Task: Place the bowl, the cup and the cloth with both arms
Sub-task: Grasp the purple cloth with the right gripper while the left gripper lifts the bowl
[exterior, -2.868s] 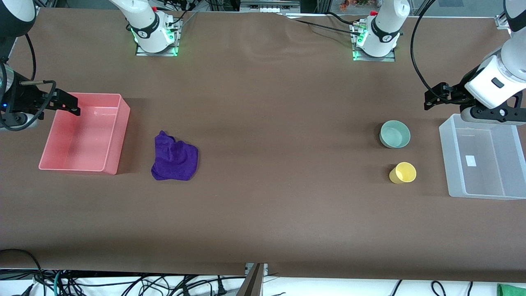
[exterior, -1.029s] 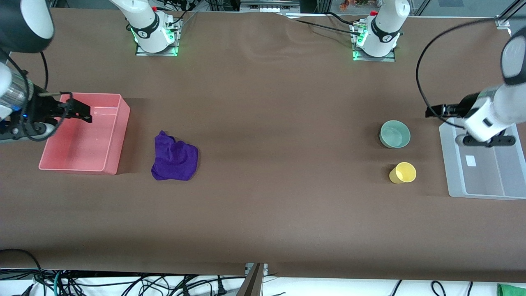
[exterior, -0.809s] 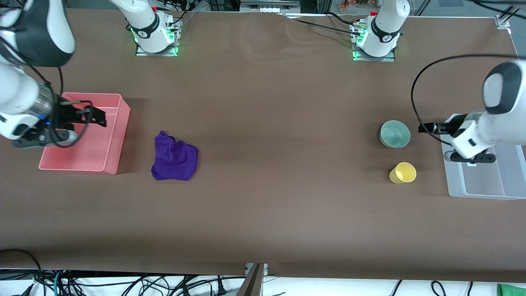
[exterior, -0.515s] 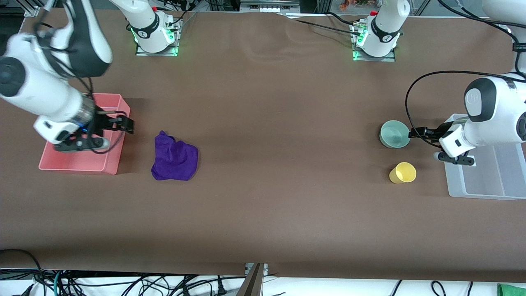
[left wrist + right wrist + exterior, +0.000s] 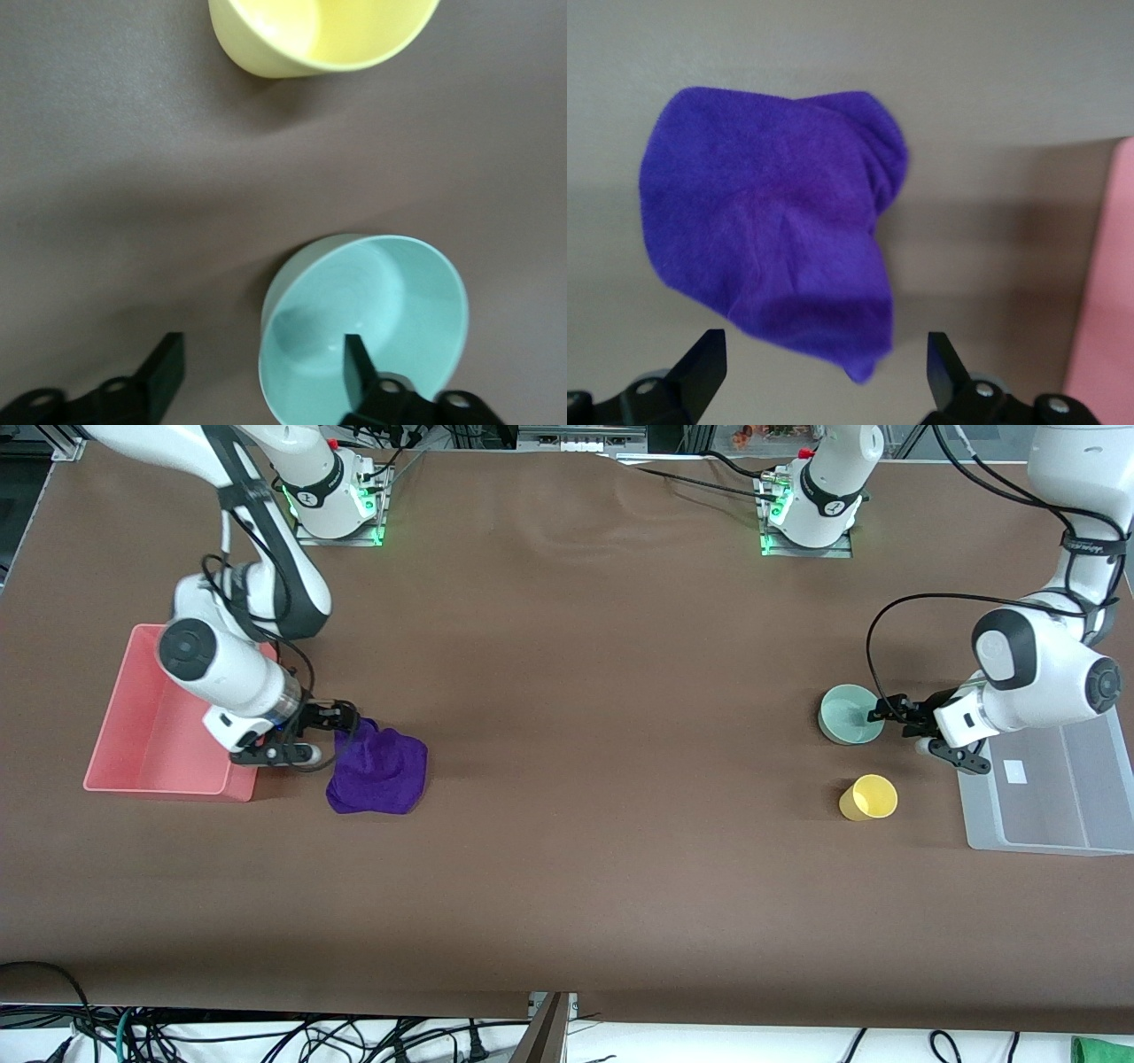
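At frame left, your right gripper (image 5: 347, 717) nears the fuzzy deep-purple fabric cloth (image 5: 379, 771) with fingers spread wide, holding nothing, beside the pink plastic bin (image 5: 155, 722). At frame right, your left gripper (image 5: 883, 710) straddles the rim of the small mint-green round bowl (image 5: 846, 715), fingers wide; the plain yellow cup (image 5: 869, 796) waits untouched on the brown table (image 5: 602, 691).

Table (image 5: 576, 850): a wide brown surface is carrying everything, lightly rippled near the arm bases.
Cloth (image 5: 378, 769): is lying crumpled on the table, serving here as the landmark.
Pink bin (image 5: 151, 731): is sitting just beside the cloth, toward the right arm's end of the table.
Bowl (image 5: 850, 714): is standing upright well apart from the cloth, toward the left arm's end and slightly farther from the front camera.
Cup (image 5: 869, 797): is standing upright, well apart from the cloth toward the left arm's end.
Clear bin (image 5: 1045, 815): is sitting farthest from the cloth, at the left arm's end.
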Controlling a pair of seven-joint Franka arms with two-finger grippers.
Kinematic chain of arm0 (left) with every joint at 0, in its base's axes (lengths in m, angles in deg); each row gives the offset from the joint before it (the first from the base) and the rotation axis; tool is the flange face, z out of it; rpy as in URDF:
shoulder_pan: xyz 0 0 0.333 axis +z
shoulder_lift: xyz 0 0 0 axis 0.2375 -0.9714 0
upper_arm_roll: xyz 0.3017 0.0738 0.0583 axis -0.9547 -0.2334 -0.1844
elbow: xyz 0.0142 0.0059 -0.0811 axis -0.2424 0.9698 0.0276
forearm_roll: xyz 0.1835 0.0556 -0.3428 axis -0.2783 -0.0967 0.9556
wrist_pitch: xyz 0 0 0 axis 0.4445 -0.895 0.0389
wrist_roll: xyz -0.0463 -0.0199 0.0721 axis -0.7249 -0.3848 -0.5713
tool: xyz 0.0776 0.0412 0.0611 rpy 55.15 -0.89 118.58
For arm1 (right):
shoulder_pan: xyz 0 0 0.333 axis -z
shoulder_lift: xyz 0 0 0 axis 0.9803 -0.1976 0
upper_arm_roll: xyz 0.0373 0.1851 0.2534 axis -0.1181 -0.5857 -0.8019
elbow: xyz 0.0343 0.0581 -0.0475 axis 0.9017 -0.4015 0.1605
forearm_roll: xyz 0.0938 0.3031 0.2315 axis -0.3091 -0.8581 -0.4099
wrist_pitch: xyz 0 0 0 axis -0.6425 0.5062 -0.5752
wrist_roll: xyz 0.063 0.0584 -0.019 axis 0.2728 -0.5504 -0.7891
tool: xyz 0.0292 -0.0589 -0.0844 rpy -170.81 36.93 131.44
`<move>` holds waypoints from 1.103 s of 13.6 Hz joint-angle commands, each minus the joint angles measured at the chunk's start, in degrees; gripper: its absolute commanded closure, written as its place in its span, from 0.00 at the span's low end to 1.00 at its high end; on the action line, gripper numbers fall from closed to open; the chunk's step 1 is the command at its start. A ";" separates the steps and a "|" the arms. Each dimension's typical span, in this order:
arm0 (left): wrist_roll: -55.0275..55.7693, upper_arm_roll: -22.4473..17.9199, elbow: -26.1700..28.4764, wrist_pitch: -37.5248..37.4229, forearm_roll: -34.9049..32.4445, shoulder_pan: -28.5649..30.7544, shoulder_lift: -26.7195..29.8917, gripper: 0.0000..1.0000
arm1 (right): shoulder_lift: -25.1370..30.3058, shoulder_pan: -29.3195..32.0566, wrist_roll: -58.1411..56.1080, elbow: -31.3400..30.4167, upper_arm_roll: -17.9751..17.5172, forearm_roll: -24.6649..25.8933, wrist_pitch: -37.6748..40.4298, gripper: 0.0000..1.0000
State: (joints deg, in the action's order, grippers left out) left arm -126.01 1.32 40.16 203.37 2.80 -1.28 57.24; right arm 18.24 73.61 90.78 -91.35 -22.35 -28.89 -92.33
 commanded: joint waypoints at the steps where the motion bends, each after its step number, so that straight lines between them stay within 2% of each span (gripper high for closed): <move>1: -2.12 1.25 1.61 3.49 1.75 -0.15 -0.97 0.65 | -3.07 -0.89 0.96 -0.93 -0.09 -0.69 -5.39 0.00; 3: -1.94 1.26 1.26 2.97 2.01 -0.07 -1.15 1.00 | -5.63 -1.77 0.96 -0.93 -0.09 -0.69 -8.82 0.00; 5: -2.12 1.26 0.91 2.70 1.92 0.02 -1.15 1.00 | -7.12 -2.39 0.96 -0.93 -0.09 -0.69 -11.20 0.00; 6: -1.51 1.26 0.82 2.53 1.75 -0.07 -0.80 1.00 | -7.57 -2.39 0.96 -0.93 -0.09 -0.69 -12.08 0.05; 7: -1.24 1.34 0.12 0.70 1.40 -0.15 -0.02 1.00 | -7.74 -2.39 0.96 -0.93 -0.09 -0.69 -12.35 0.45; 8: -1.15 1.08 -1.88 -4.63 1.31 0.02 0.86 1.00 | -7.75 -2.39 0.96 -0.93 -0.09 -0.69 -12.27 0.87; 9: -1.15 0.73 -5.04 -11.82 0.96 0.20 1.65 1.00 | -7.75 -2.39 0.96 -0.93 -0.09 -0.69 -11.83 1.00; 11: -0.45 -1.02 -12.50 -24.57 -3.76 1.07 3.50 1.00 | -7.57 -2.39 0.34 -0.59 -0.09 -0.69 -11.65 1.00; 13: -0.88 -3.56 -23.46 -35.65 -9.82 1.77 3.16 1.00 | -7.05 -2.30 0.25 0.47 -0.09 -0.43 -8.68 1.00; 15: -1.15 -3.84 -34.54 -41.75 -15.89 3.00 0.28 1.00 | -5.12 -1.78 -0.10 2.04 0.00 0.10 -5.08 1.00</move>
State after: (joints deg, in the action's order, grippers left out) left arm -126.26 -2.36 16.45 167.85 -8.35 0.59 61.26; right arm 10.55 71.40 91.21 -90.69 -22.29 -28.87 -101.56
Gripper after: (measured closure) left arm 0.974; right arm 0.837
